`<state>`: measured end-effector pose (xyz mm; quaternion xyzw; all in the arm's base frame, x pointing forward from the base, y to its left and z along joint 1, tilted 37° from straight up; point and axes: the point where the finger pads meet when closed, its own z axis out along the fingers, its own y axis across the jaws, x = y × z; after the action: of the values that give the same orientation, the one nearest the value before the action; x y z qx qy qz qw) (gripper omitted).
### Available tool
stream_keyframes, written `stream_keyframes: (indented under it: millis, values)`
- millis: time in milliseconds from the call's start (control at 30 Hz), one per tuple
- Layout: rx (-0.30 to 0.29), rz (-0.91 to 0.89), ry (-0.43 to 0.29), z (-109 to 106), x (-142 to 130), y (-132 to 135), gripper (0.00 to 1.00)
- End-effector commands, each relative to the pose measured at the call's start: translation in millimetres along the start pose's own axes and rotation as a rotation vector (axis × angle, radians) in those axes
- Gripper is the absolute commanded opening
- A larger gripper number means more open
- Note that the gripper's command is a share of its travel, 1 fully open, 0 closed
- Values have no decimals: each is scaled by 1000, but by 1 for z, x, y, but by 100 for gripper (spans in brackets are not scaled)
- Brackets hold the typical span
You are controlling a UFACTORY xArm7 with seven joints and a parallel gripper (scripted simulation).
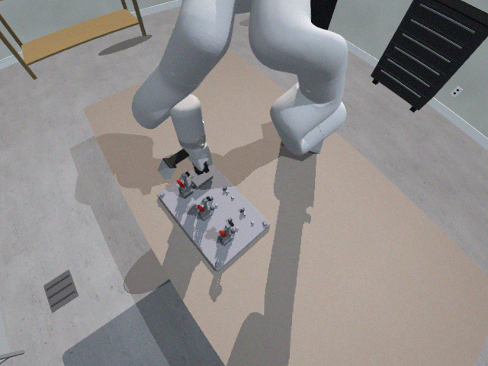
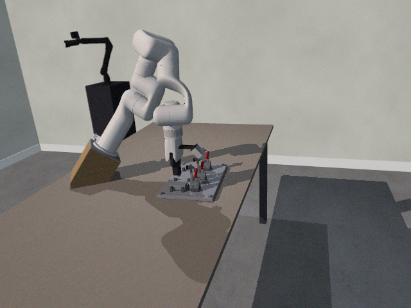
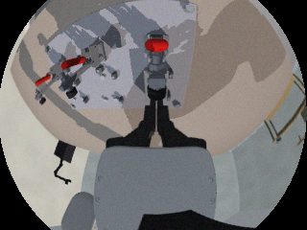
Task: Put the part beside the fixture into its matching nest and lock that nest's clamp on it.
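Note:
The grey part appears in the end nest of the fixture plate, under the fingers; its seating is too small to judge. That nest's clamp stands open, its bar upright with a black tip and its red handle leaning outward. My gripper is shut with nothing visible between the fingers. It points down, low over the nest, on the side of the bar away from the handle. Whether it touches the bar or part is hidden.
The middle clamp and the far end clamp also have upright bars and red handles. Small posts and pads of their nests stand on the plate. A black bracket juts from my wrist above the clamps.

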<state>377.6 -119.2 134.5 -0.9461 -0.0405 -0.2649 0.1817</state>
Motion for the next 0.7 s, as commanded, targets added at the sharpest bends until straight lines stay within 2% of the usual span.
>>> stream_keyframes:
  millis: [0,367,667]
  values:
    - [-2,1,1,4,0,1,0]
    - [-2,1,1,18,0,1,0]
    - [-2,1,1,19,0,0,0]
